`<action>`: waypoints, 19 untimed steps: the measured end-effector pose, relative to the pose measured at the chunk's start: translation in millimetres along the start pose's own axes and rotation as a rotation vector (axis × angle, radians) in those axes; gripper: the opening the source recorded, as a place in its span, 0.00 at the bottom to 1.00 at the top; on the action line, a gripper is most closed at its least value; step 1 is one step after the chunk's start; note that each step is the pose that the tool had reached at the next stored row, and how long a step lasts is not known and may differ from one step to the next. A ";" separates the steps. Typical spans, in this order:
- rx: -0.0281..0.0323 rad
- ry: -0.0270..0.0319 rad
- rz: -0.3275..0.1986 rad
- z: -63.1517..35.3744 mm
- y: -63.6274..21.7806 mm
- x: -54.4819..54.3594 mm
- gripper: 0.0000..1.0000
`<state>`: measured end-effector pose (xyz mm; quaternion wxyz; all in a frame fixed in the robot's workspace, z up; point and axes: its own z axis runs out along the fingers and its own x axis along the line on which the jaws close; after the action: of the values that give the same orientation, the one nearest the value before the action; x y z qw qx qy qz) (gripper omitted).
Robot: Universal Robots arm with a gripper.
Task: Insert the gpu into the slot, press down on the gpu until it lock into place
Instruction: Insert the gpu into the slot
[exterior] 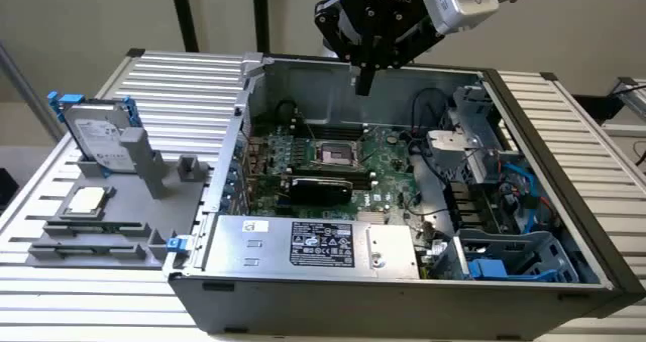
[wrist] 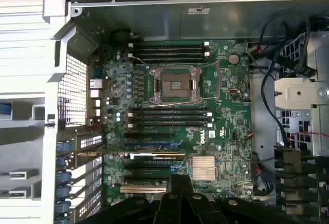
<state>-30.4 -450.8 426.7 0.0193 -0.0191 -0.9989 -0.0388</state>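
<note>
The gpu point(exterior: 321, 189) is a small black card standing on edge on the green motherboard, in front of the CPU socket. In the wrist view the gpu point(wrist: 154, 157) shows as a thin pale-topped edge. A bright-blue slot point(wrist: 149, 145) lies right beside it; I cannot tell whether the card is seated in it. My gripper point(exterior: 364, 83) hangs well above the motherboard, apart from the card, shut with nothing in it. In the wrist view the gripper point(wrist: 181, 182) is dark, and its tip lies over the board just past the card.
A silver labelled power-supply box point(exterior: 313, 244) fills the case's near side. The CPU socket point(exterior: 335, 154) sits mid-board between black memory sockets point(wrist: 169, 53). Cables point(exterior: 434, 107) and a blue drive cage point(exterior: 510, 262) crowd the exterior view's right. A hard drive point(exterior: 101, 134) stands on a grey fixture outside.
</note>
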 end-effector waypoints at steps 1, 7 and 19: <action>0.0000 0.0000 0.000 0.0 0.0 0.0 0.11; 0.0000 0.0000 0.000 0.0 0.0 0.0 0.11; 0.0000 0.0000 0.000 0.0 0.0 0.0 0.11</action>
<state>-30.4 -450.8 426.7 0.0193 -0.0192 -0.9989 -0.0388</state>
